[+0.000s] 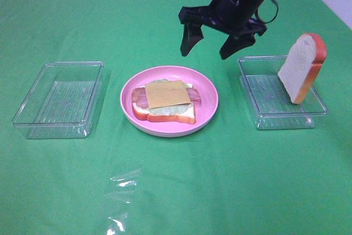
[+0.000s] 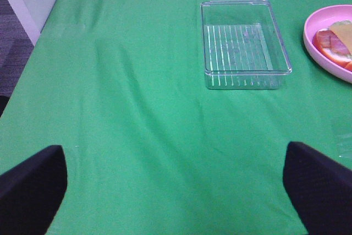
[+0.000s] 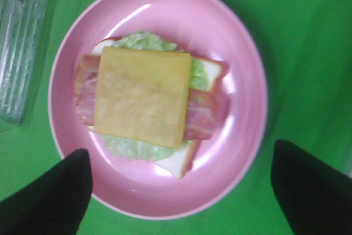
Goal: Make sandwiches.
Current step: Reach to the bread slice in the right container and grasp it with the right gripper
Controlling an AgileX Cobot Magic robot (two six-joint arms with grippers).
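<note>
Right pincer (image 1: 218, 41) is hanging wide open, empty, above the plate's stack (image 1: 164, 99); the last bread slice (image 1: 302, 67) is leaning off to its right, nearer this arm.

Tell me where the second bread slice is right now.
In the exterior high view the bread slice stands tilted in the clear tray on the right, right of the pink plate.
</note>
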